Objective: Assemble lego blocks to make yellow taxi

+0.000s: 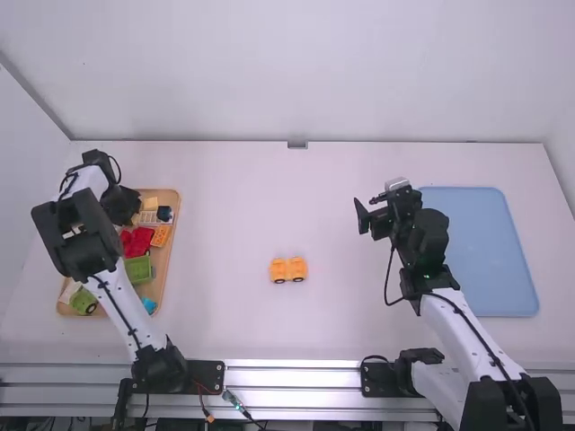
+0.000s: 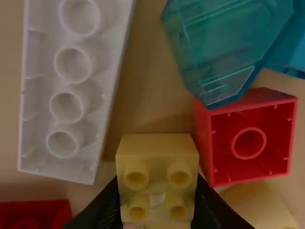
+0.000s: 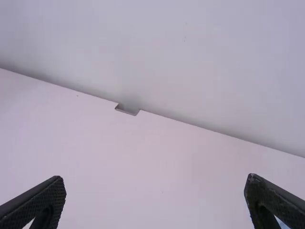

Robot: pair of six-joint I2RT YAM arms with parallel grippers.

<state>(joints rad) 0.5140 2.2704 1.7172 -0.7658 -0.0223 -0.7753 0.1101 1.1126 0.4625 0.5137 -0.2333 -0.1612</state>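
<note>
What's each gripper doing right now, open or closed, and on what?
Left gripper: closed on a yellow block.
Right gripper: open, nothing between its fingers.

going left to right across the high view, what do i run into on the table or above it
Wooden tray of blocks → orange wheeled piece → right end effector → blue mat
</note>
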